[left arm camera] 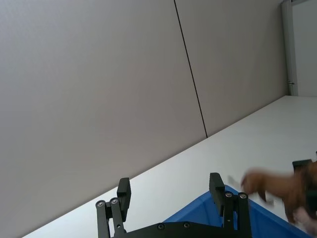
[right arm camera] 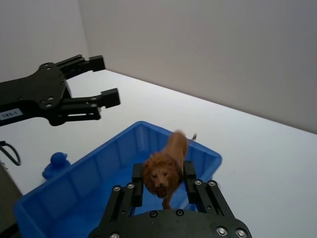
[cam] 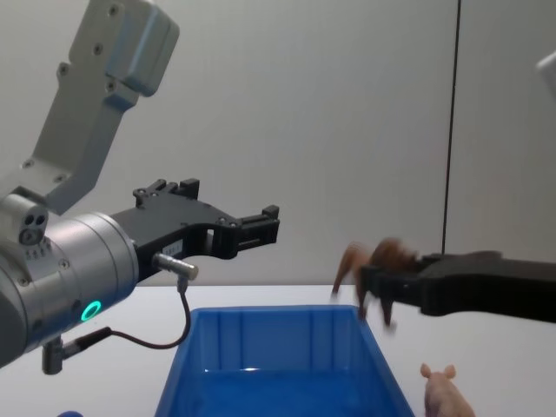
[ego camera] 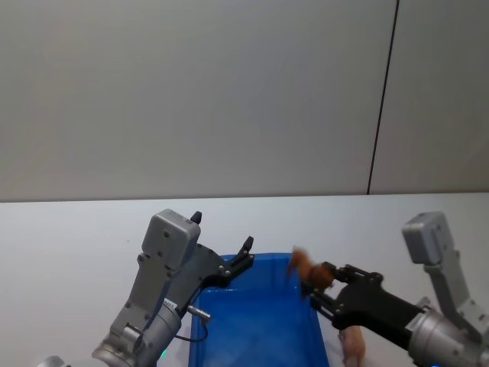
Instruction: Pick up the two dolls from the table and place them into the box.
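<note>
My right tool (ego camera: pixel 315 293) is letting go of the brown plastic lion figurine (ego camera: pixel 306 267) above the far right corner of the bright blue rectangular plastic bin (ego camera: pixel 252 325). My left tool (ego camera: pixel 221 231) hangs wide open and empty over the bin's far left rim. The pale pink plastic pig (ego camera: pixel 353 345) stands on the white table (ego camera: pixel 69 237), just right of the bin.

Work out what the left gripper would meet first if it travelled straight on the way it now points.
Probably nothing nearby: the open left gripper points over the table towards the grey wall. The lion in the right gripper sits off to one side, though depth is unclear.
</note>
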{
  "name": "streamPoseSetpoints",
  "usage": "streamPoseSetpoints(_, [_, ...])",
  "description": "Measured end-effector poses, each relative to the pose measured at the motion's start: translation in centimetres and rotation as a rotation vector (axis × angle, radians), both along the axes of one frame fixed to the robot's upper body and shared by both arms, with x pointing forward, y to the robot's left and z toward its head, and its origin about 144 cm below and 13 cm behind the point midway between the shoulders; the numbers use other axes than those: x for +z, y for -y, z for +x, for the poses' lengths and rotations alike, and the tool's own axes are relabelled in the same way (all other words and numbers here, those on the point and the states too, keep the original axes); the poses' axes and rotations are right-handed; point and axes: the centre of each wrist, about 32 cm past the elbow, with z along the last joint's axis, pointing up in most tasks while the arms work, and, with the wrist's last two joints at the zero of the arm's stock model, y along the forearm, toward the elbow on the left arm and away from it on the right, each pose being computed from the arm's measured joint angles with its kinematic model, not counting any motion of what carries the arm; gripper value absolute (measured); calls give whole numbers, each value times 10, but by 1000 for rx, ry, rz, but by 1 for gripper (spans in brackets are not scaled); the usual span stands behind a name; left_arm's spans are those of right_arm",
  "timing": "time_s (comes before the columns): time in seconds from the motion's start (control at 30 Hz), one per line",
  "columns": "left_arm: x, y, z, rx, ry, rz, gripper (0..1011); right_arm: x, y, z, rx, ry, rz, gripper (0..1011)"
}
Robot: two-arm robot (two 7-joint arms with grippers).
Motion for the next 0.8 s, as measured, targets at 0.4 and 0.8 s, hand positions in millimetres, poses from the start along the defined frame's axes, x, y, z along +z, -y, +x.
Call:
streamPoseSetpoints(0.4, [0,0,0,0,0,0,1001,-1,-14,8,57,-42,3,813])
streamPoseSetpoints(0.8, [0,0,0,0,0,0,1001,-3,-4,2,13,-30,3,1001])
